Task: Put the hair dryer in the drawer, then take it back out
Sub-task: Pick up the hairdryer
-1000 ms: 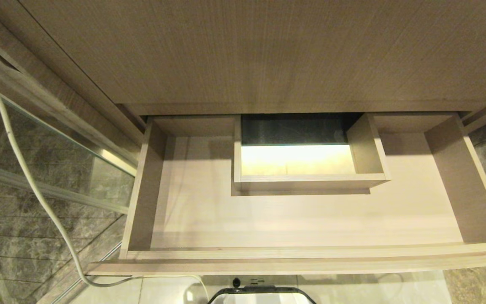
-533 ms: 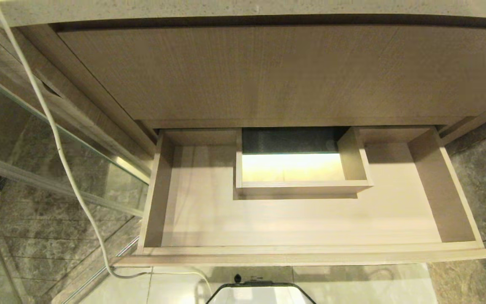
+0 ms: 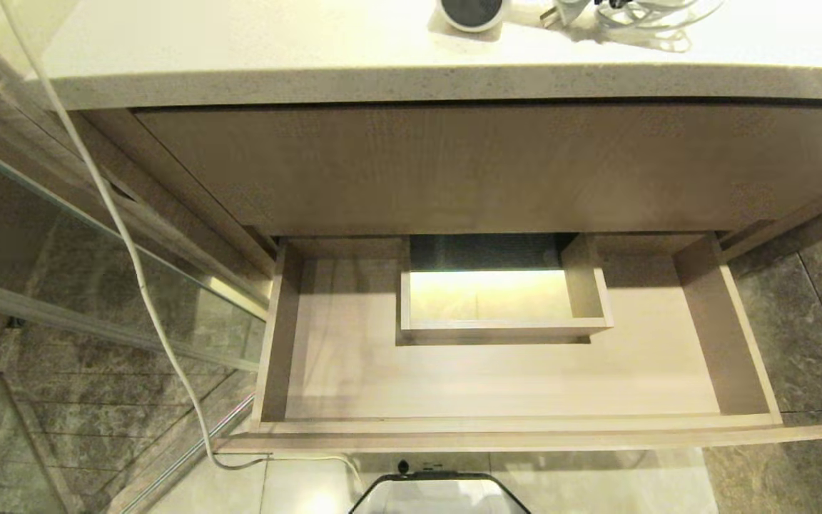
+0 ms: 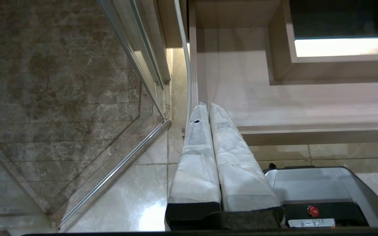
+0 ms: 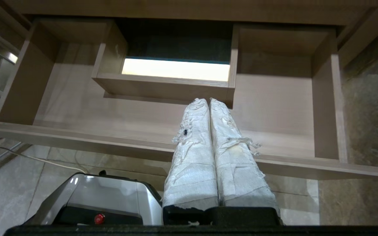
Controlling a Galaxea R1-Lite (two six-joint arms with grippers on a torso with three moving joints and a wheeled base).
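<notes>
The drawer point(image 3: 518, 427) stands pulled out wide below the counter, light wood, with nothing lying inside it. The hair dryer point(image 3: 472, 11) lies on the countertop at the head view's top edge. Only its round white barrel end shows, with its grey cord point(image 3: 628, 11) beside it. Neither arm appears in the head view. My left gripper point(image 4: 205, 105) is shut and empty, hanging in front of the drawer's left front corner point(image 4: 307, 131). The right gripper point(image 5: 208, 100) is shut and empty too, pointing over the drawer's front rail point(image 5: 77, 141).
A boxed notch point(image 3: 496, 328) juts into the drawer from its back. Above the drawer is a closed wood front point(image 3: 489, 171) under a pale stone countertop point(image 3: 382, 78). A glass partition point(image 3: 97, 285) and a hanging white cable point(image 3: 133, 250) are on the left. My base point(image 3: 439, 496) sits below the drawer.
The whole head view has shifted as the camera rose: the drawer looks smaller and the countertop with the hair dryer's end has come into view. Nothing in the scene itself moved.
</notes>
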